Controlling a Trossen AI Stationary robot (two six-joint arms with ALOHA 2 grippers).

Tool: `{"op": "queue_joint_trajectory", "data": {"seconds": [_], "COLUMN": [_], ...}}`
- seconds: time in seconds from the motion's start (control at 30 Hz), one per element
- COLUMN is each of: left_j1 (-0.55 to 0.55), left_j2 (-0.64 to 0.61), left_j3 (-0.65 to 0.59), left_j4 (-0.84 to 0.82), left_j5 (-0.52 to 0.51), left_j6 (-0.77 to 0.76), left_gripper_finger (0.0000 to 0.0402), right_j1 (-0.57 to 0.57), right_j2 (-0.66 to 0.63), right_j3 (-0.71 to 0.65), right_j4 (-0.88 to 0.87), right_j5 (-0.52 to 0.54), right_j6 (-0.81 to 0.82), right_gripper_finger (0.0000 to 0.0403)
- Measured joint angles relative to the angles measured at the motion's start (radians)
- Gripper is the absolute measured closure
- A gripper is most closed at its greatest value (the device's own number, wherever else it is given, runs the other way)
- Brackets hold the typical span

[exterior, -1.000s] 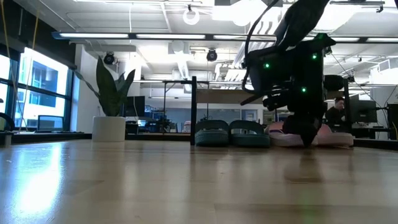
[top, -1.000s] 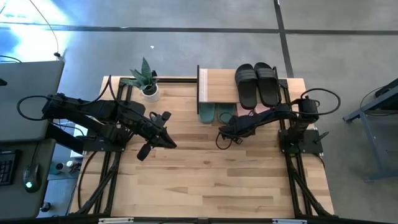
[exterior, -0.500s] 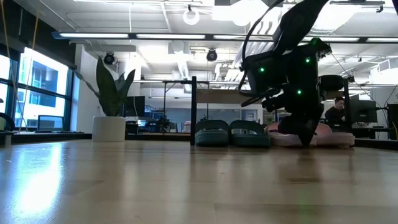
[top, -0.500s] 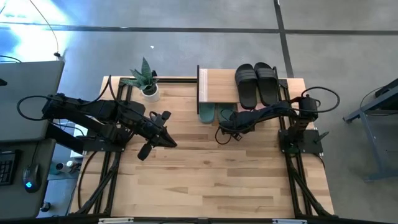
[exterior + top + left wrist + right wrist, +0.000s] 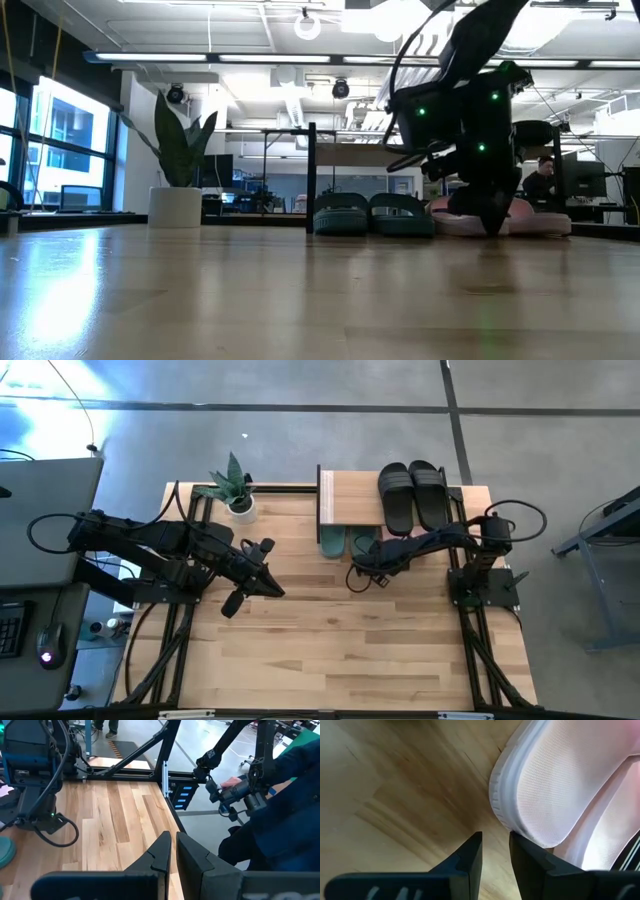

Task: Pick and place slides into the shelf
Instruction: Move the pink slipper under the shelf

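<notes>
Two light pink slides [image 5: 535, 222] lie on the table under the shelf [image 5: 350, 500], next to a teal-green pair [image 5: 372, 218]. The black slides [image 5: 412, 495] rest side by side on the shelf's top board. My right gripper [image 5: 496, 842] points steeply down at the near end of the pink slides [image 5: 560, 780]. It is slightly open, and only bare table shows between its fingers. In the low view its tip [image 5: 492, 228] stands in front of them. My left gripper [image 5: 173, 851] is shut and hovers over the table's left half [image 5: 272, 588], holding nothing. My right gripper comes slanting down from the right side. The outer side of one finger [image 5: 532, 852] stands right at the rounded end of a pink slide's sole rim [image 5: 520, 827]; whether they touch I cannot tell. The slide lies flat on the table.
A potted plant [image 5: 236, 488] stands at the far left of the table. The middle and near part of the tabletop [image 5: 340, 650] is bare wood. A person sits in the room beyond the far right edge [image 5: 540, 180].
My right arm has swung a little toward the far edge and the shelf, so less of the pink slides shows beside it from above. Its fingers keep the same gap.
</notes>
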Motion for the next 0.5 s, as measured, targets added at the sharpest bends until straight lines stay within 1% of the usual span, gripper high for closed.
{"op": "queue_joint_trajectory", "data": {"seconds": [0.27, 0.37, 0.5], "left_j1": [0.0, 0.0, 0.0], "left_j2": [0.0, 0.0, 0.0], "left_j3": [0.0, 0.0, 0.0], "left_j4": [0.0, 0.0, 0.0], "left_j5": [0.0, 0.0, 0.0], "left_j6": [0.0, 0.0, 0.0], "left_gripper_finger": [0.0385, 0.0385, 0.0385], "right_j1": [0.016, 0.016, 0.016], "right_j2": [0.0, 0.0, -0.001], "right_j3": [0.0, 0.001, 0.001], "right_j4": [-0.002, -0.002, -0.001], "right_j5": [0.016, 0.012, 0.005], "right_j6": [0.0, -0.007, -0.021], "right_gripper_finger": [0.031, 0.0299, 0.0272]}}
